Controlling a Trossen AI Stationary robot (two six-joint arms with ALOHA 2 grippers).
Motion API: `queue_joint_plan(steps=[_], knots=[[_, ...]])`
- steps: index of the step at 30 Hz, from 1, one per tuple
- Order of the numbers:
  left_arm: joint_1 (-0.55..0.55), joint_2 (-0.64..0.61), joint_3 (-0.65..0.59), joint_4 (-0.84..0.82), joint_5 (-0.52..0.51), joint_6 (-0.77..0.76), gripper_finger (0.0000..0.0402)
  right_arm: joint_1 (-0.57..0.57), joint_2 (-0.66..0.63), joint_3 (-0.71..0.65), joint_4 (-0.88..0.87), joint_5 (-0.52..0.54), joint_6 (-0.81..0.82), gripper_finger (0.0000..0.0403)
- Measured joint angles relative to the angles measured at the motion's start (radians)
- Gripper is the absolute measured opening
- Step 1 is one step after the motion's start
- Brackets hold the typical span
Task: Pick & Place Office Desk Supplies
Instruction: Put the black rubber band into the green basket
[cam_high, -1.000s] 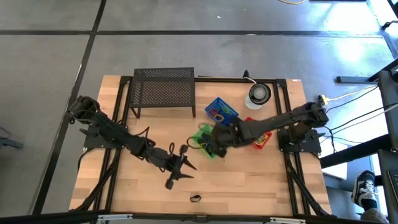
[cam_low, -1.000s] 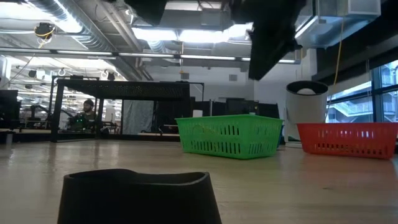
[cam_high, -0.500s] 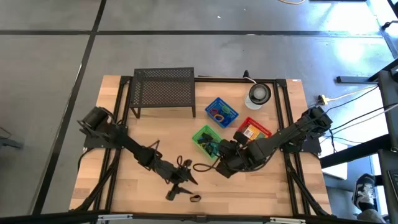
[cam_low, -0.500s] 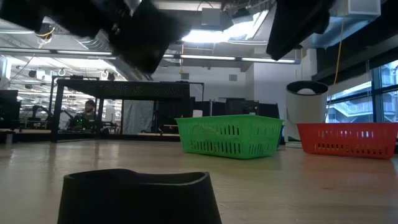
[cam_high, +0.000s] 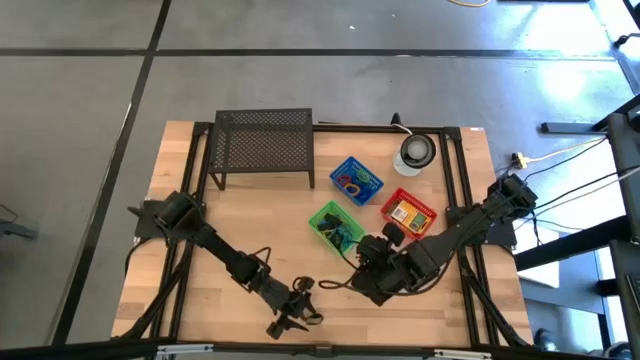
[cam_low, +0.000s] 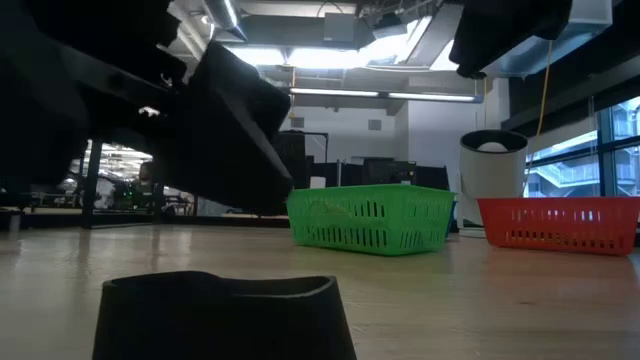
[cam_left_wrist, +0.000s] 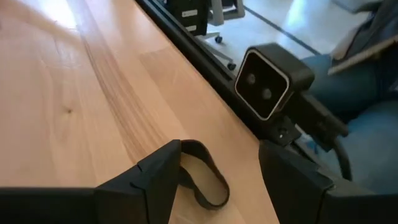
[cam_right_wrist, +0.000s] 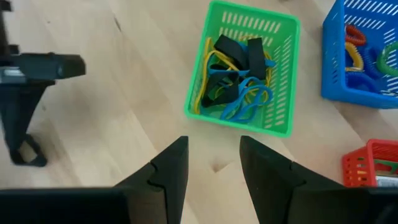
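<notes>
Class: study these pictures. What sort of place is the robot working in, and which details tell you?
Probably an open-plan lab or workshop: bare ceiling ducts, strip lights, a concrete floor around the table.

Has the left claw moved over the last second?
Yes. The left claw has moved toward the table's near edge, away from the mesh rack, reaching the dark loop.

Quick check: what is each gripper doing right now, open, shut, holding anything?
Left gripper: open, empty, fingers either side of the black rubber loop on the wooden table.
Right gripper: open, empty, above bare wood near the green slotted basket.
</notes>
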Motion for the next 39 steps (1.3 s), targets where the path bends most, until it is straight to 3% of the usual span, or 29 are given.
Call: queue_joint_plan(steps=[5, 11, 25, 30, 39], knots=[[0.031, 0.005, 0.0, -0.076, 0.003, 0.07, 0.0212, 0.024, 0.0, 0.0, 0.0, 0.023, 0.001, 0.0146], [0.058, 0.005, 0.001, -0.105, 0.118, 0.046, 0.0212, 0.034, 0.0, 0.0, 0.0, 0.082, -0.02, 0.0146], [0.042, 0.014, 0.002, -0.156, 0.106, 0.065, 0.0202, 0.034, 0.0, 0.0, 0.0, 0.097, -0.021, 0.0146], [0.03, 0.017, 0.002, -0.148, 0.098, 0.135, 0.0149, 0.034, 0.0, 0.0, 0.0, 0.097, -0.021, 0.0146], [0.035, 0.018, 0.002, -0.148, 0.181, 0.165, 0.0009, 0.034, 0.0, 0.0, 0.0, 0.097, -0.021, 0.0146]])
